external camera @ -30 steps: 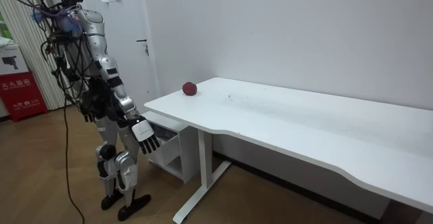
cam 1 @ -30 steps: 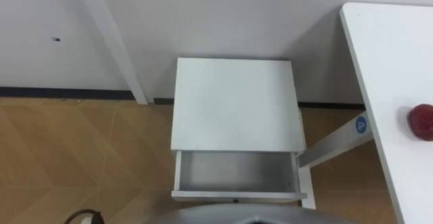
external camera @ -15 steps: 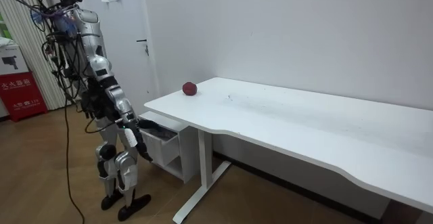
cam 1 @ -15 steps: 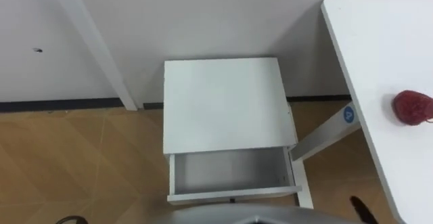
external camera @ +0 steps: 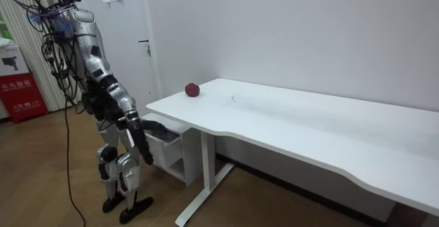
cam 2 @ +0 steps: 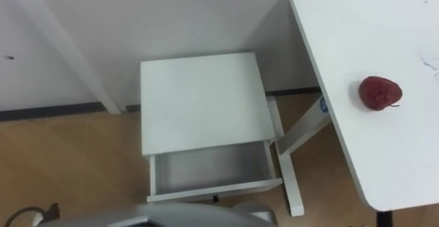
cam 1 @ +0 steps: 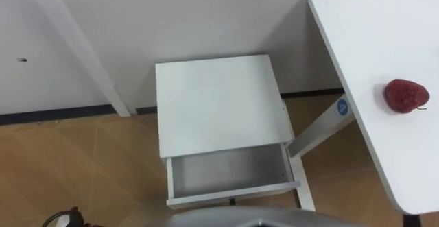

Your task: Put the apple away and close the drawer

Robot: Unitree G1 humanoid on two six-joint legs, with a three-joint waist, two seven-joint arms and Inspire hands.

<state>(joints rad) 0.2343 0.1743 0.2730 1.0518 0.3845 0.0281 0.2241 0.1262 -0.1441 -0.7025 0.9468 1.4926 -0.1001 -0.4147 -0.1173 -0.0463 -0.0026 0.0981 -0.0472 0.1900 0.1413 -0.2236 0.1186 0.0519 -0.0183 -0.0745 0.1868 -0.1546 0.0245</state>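
Since a second earlier the head camera had swung toward the table (cam 1: pixel 357 49), so the whole picture slid and the apple (cam 1: pixel 405 95) came fully into the eye views; the things themselves had not moved. In the room view the right hand (external camera: pixel 142 146) had turned from showing its pale back to hanging edge-on and dark, low in front of the cabinet (cam 1: pixel 216 103). We could not tell whether it was open or closed, though it seemed to hold nothing. The left hand (external camera: pixel 89 107) hung at the far hip, and we could not read its state either.

We judged the task to be at its very start, with the apple not yet fetched. It lay on the table near the corner end, off to the robot's right and well apart from the cabinet. The drawer (cam 1: pixel 230 195) stood pulled out below the cabinet's bare top, its grey floor holding nothing.

The next move, we thought, called for the right hand to rise and reach across to the tabletop, close round the apple, carry it over the open drawer and release it. Only then could the drawer front be pushed in.
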